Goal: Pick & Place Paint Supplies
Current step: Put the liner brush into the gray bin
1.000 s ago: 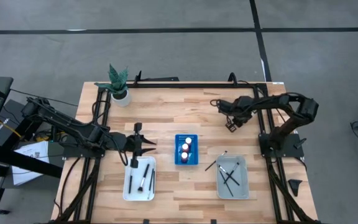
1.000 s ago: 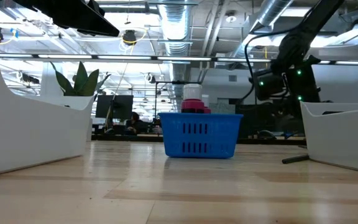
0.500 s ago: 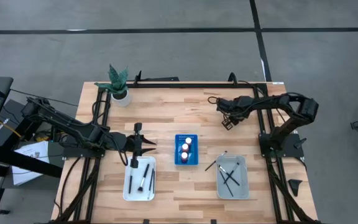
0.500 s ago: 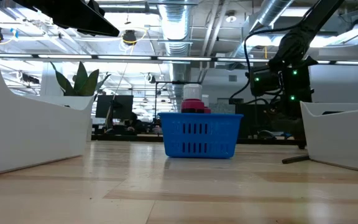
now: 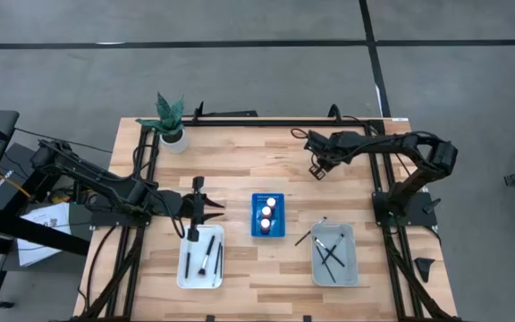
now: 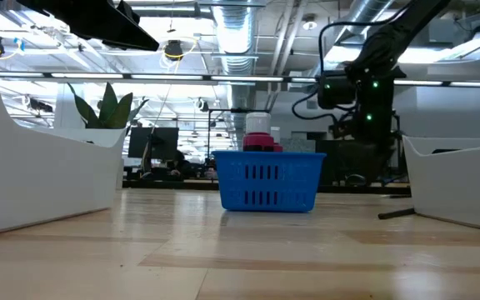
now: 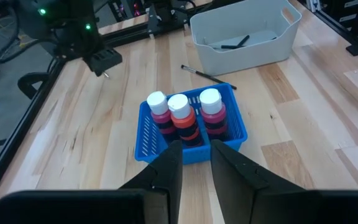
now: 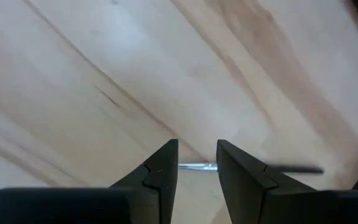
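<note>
Gripping a thin brush (image 8: 253,167) in nearly closed jaws, the right gripper (image 5: 316,171) hangs over the desk (image 5: 240,161); the left gripper (image 5: 215,211), jaws narrowly apart and empty, faces the blue rack (image 5: 267,216).

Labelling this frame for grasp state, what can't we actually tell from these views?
- Right gripper: a thin brush crosses its fingers in the right wrist view, blurred; too small in the high view.
- Paint bottles: low view, basket wall hides all but caps.
- Grey tray: low view, wall hides contents.
</note>
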`<state>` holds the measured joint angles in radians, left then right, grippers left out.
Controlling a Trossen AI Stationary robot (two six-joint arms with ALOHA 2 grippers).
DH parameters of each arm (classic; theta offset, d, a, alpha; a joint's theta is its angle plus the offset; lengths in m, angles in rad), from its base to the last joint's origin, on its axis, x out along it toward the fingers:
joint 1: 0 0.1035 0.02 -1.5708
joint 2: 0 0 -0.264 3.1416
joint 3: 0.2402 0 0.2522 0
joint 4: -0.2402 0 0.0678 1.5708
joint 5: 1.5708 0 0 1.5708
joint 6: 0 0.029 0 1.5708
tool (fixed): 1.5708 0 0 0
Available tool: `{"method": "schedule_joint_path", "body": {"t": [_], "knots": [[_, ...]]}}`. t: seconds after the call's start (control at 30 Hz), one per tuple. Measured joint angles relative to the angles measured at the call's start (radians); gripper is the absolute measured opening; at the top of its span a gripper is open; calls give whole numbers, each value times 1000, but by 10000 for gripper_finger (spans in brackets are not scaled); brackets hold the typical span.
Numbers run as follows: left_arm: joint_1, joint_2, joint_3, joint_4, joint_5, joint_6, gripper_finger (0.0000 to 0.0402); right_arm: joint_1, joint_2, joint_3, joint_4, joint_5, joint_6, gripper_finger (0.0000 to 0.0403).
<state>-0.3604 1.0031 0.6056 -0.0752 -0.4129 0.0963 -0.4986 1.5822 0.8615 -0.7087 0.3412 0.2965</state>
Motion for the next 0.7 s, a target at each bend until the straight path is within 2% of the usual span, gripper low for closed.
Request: {"method": "schedule_joint_path", "body": {"t": [0.1, 0.5, 0.7], "knots": [[0, 0, 0, 0, 0, 0, 76, 0, 0, 17, -7, -1, -118, 106], [0, 0, -50, 27, 21, 2, 76, 42, 0, 20, -138, -56, -885, 106], [2, 0, -58, 33, 21, 14, 76, 64, 0, 20, -93, -52, -1065, 106]]}}
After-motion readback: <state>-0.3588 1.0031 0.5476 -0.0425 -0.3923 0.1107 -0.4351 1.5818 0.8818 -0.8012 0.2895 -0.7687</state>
